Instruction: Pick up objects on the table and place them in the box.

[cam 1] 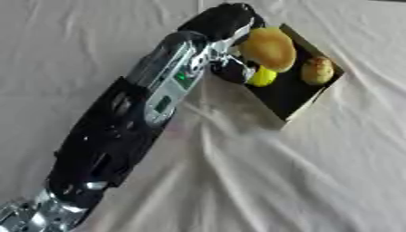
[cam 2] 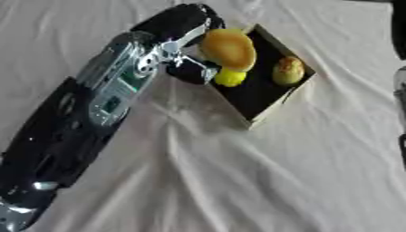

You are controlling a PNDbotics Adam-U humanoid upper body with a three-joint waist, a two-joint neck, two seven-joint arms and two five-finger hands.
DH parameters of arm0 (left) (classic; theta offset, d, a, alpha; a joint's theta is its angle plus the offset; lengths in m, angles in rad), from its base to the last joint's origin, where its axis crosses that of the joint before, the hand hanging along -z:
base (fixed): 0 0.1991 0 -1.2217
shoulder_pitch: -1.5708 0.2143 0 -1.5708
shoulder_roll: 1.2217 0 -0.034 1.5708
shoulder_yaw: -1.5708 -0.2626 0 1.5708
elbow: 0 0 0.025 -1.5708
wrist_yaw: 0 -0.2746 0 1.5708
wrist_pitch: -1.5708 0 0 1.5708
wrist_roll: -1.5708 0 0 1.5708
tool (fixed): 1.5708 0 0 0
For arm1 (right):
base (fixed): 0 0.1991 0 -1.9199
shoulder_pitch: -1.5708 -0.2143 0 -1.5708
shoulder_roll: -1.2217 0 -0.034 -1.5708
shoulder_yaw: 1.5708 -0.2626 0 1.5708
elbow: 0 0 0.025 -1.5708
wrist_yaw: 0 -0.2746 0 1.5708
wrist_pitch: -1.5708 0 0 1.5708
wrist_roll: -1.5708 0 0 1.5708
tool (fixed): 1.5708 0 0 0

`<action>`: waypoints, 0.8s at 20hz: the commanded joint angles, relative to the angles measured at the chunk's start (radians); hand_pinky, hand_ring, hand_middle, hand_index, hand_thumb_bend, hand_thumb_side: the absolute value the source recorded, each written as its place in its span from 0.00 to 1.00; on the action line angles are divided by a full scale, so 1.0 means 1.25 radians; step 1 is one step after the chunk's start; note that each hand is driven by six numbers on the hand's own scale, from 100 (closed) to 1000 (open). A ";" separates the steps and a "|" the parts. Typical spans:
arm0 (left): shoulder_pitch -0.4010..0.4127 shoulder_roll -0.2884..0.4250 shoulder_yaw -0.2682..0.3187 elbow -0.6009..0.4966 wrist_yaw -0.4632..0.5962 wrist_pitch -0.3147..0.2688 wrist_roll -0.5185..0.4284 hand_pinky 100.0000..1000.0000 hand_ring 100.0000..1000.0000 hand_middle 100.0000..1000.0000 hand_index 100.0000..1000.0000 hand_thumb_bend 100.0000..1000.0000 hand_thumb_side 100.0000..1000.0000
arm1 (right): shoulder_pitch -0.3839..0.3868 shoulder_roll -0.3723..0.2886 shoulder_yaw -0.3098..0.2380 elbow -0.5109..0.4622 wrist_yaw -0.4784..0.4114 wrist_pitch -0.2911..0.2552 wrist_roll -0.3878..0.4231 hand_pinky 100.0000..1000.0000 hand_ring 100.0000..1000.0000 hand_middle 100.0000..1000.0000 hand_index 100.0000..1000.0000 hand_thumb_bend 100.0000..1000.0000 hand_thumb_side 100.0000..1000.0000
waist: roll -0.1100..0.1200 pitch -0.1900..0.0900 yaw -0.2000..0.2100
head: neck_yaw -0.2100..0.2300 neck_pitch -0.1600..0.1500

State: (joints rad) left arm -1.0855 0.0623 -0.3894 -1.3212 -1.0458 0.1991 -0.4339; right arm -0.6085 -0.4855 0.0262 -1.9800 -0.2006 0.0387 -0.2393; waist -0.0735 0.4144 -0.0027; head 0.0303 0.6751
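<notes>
My left arm reaches from the lower left up to an open cardboard box with a dark inside, lying askew at the upper middle. My left hand is at the box's near-left corner, fingers and thumb curled round a round golden bun held over the box's left end. Just under the bun, a small yellow fruit lies inside the box against the thumb. Further right in the box rests a smaller golden-brown lump. My right hand shows partly at the right edge of the right eye view.
A creased white cloth covers the whole table. A dark and silver part runs along the right edge of the right eye view.
</notes>
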 commanded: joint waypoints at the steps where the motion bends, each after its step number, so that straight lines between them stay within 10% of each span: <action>1: -0.026 -0.019 0.022 0.050 -0.033 -0.001 0.047 0.72 0.66 0.60 0.69 0.08 0.05 | -0.016 -0.002 -0.002 -0.016 -0.010 -0.001 0.007 0.88 0.86 0.72 0.84 0.00 0.67 | -0.001 -0.014 -0.008 | 0.015 -0.015; 7: -0.024 -0.035 0.032 0.116 -0.063 -0.012 0.096 0.74 0.69 0.64 0.73 0.19 0.04 | -0.019 0.009 0.001 -0.016 -0.014 0.001 0.010 0.88 0.86 0.72 0.84 0.00 0.67 | -0.001 -0.009 -0.017 | 0.022 -0.021; 16: -0.021 -0.038 0.029 0.117 -0.091 -0.051 0.121 0.91 0.88 0.81 0.93 0.60 0.34 | -0.010 0.015 0.004 -0.016 -0.017 0.009 0.010 0.88 0.86 0.72 0.84 0.00 0.68 | 0.001 -0.006 -0.018 | 0.015 -0.020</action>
State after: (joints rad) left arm -1.0931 0.0248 -0.3591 -1.1599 -1.1535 0.1425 -0.2874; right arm -0.6145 -0.4532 0.0379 -1.9800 -0.2150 0.0482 -0.2262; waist -0.0729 0.4267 -0.0231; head 0.0519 0.6623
